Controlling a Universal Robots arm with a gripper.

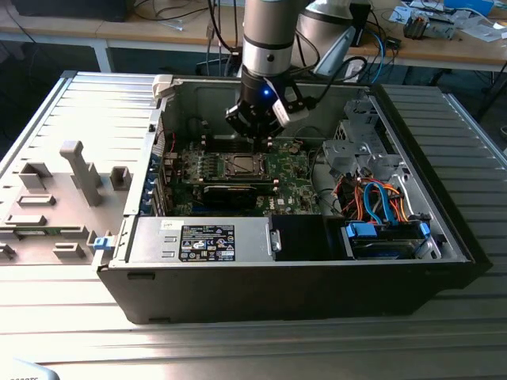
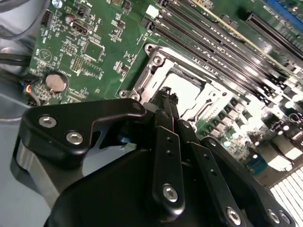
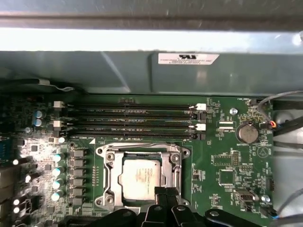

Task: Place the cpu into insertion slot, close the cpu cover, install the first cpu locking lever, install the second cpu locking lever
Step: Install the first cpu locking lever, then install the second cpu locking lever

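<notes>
Open case on the bench: my gripper (image 3: pixel 165 195), fingers pinched narrow and holding nothing, hovers at the edge of the cpu (image 3: pixel 140 176), which lies flat, square with no long axis, in the insertion slot (image 3: pixel 110 187); a low tip could scrape or shift it.

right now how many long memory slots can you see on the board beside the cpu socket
About 8, side by side in two banks, one between the insertion slot and the case wall and one on the slot's other side, running parallel to that wall; the cpu sits in the socket.

silvery cpu (image 3: pixel 140 176) flat in insertion slot (image 3: pixel 110 176), cover (image 3: pixel 142 152) closed
</notes>
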